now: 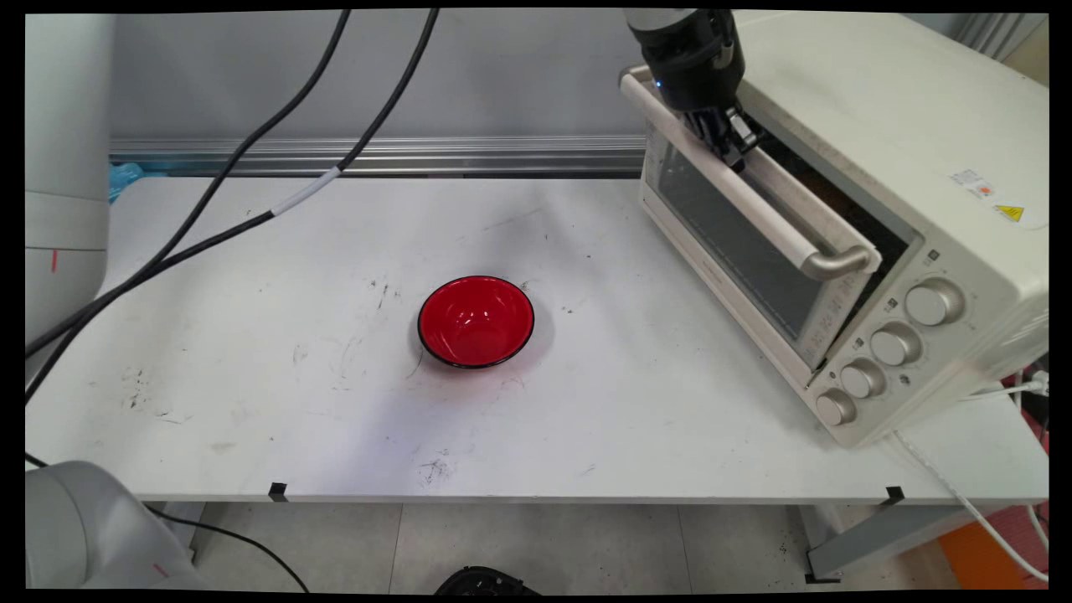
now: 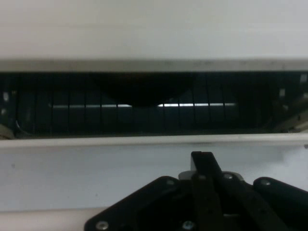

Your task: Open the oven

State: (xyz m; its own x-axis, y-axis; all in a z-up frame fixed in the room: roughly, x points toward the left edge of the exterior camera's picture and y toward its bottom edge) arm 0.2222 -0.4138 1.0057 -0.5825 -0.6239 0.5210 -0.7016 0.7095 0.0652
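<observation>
Black jaws point(image 1: 730, 144) pressed together at cream metal toaster oven's point(image 1: 846, 226) rounded door handle point(image 1: 745, 188); glossy red bowl point(image 1: 476, 321) well apart

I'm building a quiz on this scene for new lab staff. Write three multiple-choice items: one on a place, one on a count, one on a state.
1. Where is the end effector?
A. At the toaster oven's door handle
B. Over the bowl
C. At the table's near edge

2. How many round knobs does the toaster oven show?
A. Two
B. Four
C. Six

3. What state is the oven door in?
A. Fully shut
B. Open a little at the top
C. Lying flat open

Answers: 1 A, it sits at the door handle, far from the red bowl. 2 B, four knobs line the front panel. 3 B, a dark gap shows behind the door's top.
</observation>
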